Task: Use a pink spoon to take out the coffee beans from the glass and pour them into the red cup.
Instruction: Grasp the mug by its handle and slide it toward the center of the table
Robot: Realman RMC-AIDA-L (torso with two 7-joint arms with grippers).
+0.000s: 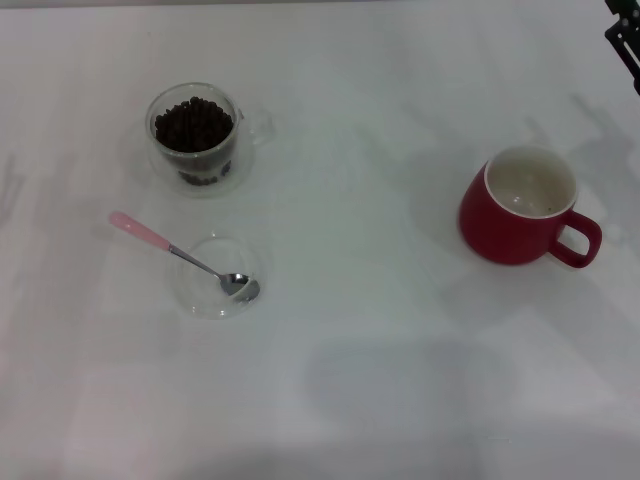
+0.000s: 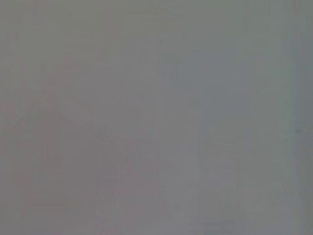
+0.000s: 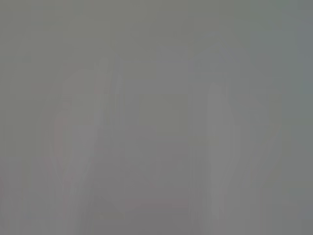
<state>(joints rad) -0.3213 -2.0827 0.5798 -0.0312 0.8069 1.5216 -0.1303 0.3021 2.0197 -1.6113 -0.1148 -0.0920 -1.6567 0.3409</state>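
Note:
In the head view the glass (image 1: 196, 138) stands at the back left, filled with dark coffee beans (image 1: 193, 124), its clear handle pointing right. The pink spoon (image 1: 184, 257) lies in front of it, its metal bowl resting in a shallow clear glass dish (image 1: 216, 277) and its pink handle pointing back left. The red cup (image 1: 526, 206) stands upright at the right, cream inside, handle to the front right. A dark part of my right arm (image 1: 624, 42) shows at the top right corner. My left gripper is out of view. Both wrist views show only blank grey.
The white table (image 1: 360, 340) stretches between the glass on the left and the red cup on the right. Faint shadows fall on it at the front middle and behind the cup.

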